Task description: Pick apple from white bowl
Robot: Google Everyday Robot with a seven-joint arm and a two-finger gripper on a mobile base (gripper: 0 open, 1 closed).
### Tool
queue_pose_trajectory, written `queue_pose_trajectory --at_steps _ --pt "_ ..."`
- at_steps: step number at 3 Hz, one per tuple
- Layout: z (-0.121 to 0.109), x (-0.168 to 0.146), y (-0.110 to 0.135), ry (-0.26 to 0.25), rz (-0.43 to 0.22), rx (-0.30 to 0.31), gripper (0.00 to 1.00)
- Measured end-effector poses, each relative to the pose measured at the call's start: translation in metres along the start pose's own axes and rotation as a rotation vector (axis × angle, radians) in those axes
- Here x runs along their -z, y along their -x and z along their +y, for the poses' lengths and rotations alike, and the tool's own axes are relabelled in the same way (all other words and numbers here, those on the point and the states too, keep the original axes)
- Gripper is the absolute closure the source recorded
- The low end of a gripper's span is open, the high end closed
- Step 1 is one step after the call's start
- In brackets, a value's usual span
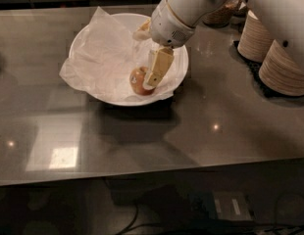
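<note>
The apple point(138, 79) is small, round and orange-red, and lies in the right half of the white bowl point(179, 77). The bowl is wide and shallow, lined with crumpled white paper point(100, 58), and stands on the grey table. My gripper point(152, 78) reaches down into the bowl from the upper right. Its yellowish tip is right at the apple's right side and covers part of it. The apple rests on the paper and is not lifted.
Stacks of pale paper bowls point(282, 62) stand at the right on a dark mat. A woven basket point(221, 14) stands behind the arm. The table's front edge point(152, 173) runs across the lower part of the view.
</note>
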State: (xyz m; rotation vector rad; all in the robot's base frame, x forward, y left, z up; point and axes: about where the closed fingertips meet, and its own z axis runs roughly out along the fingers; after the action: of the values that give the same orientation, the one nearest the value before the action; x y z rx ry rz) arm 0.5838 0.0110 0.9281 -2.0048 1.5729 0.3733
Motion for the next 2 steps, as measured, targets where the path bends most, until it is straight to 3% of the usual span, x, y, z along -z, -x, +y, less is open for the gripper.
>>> queue_pose_trajectory --at_steps 1,2 --pt "-0.0047 -0.006 -0.0039 -0.001 -0.016 -0.001 0.33" --pt "-0.0095 -0.0071 -0.0114 -0.01 -0.018 -0.01 0.33"
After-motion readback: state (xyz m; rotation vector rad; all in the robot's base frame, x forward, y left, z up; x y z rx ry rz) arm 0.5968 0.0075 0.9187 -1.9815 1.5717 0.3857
